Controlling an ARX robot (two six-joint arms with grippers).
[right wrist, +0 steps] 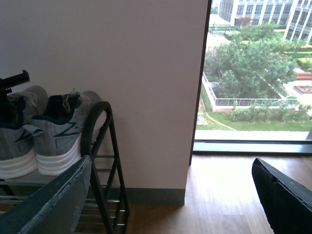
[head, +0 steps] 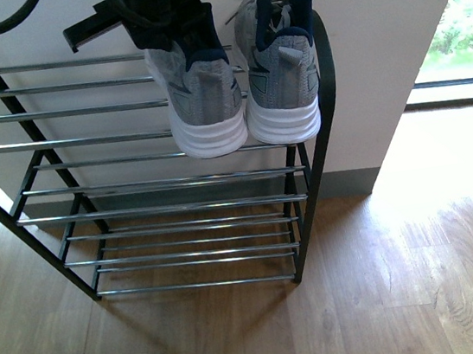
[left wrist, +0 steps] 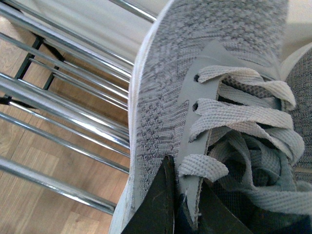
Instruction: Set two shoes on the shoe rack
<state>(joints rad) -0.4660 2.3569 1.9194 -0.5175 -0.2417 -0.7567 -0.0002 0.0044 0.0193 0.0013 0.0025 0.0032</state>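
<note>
Since the left sneaker (head: pixel 205 102) and right sneaker (head: pixel 281 84) both appear to rest heel-out, side by side, on the top bars of the shoe rack (head: pixel 162 208), placement looks nearly done: left gripper (left wrist: pixel 189 209) pinches the left sneaker's lace flap, release not yet made; right gripper (right wrist: pixel 165 200) gapes wide, empty, well clear.

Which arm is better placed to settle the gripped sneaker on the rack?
Left. The left gripper pinches the sneaker by its collar at the rack's top tier; the right gripper hangs open and empty, off to the side.

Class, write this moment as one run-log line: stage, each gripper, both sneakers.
placing | left gripper grips left sneaker | right gripper open, empty | right sneaker resting on shoe rack top tier
</note>
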